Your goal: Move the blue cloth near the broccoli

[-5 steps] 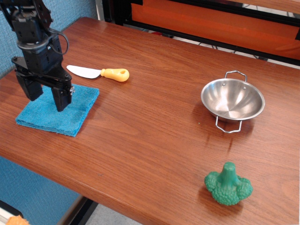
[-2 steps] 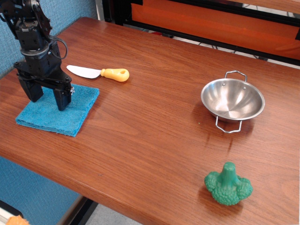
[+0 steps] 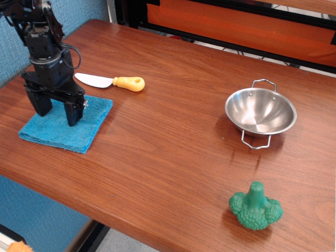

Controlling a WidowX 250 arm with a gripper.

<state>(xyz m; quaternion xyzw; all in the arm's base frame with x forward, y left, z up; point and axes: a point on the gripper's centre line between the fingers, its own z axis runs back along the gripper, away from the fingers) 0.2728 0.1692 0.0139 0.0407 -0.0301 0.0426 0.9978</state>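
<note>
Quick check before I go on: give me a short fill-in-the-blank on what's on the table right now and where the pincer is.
1. The pincer stands with its fingers spread over the ____ cloth.
2. The knife beside the cloth has a ____ handle.
3. The green broccoli lies with its stalk pointing ____.
4. The steel bowl on the table holds ____.

Missing words: blue; yellow; up; nothing

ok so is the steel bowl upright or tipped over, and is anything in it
Upright and empty: the steel bowl sits on the table with its mouth facing up, and only bare shiny metal shows inside.
</note>
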